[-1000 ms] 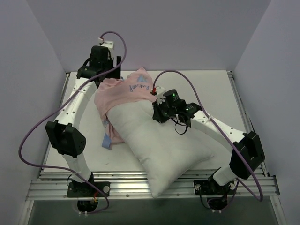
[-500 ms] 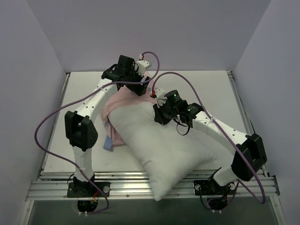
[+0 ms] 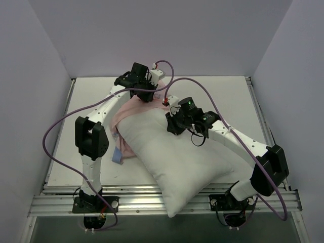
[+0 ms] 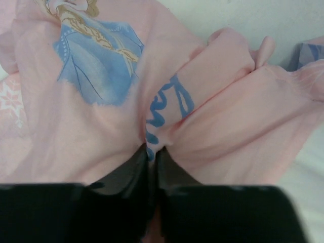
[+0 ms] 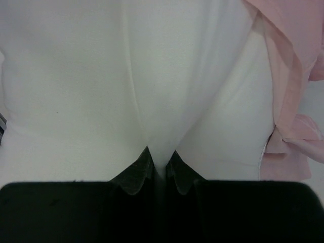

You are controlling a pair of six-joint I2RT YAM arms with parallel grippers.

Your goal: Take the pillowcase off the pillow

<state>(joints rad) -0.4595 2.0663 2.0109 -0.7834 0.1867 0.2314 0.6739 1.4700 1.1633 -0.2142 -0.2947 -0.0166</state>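
Note:
The white pillow [image 3: 177,157] lies slantwise across the table, its far end still inside the pink pillowcase [image 3: 132,107], which is bunched up at the back. In the left wrist view the pillowcase [image 4: 91,101] shows its pale pink side with a blue printed figure, and my left gripper [image 4: 151,152] is shut on a fold of it. My left gripper [image 3: 152,93] sits on the middle of the pillowcase. My right gripper [image 3: 173,126] presses on the pillow's upper part; in the right wrist view it [image 5: 161,159] is shut on a pinch of white pillow [image 5: 101,76] fabric.
A blue edge of the cover [image 3: 117,154] pokes out on the table [image 3: 228,96] left of the pillow. Grey walls enclose the table on three sides. Purple cables loop over both arms.
My left arm swung from the back left over to the middle of the pillowcase, and its gripper closed on a fold of pink fabric. The right gripper stayed shut on the pillow.

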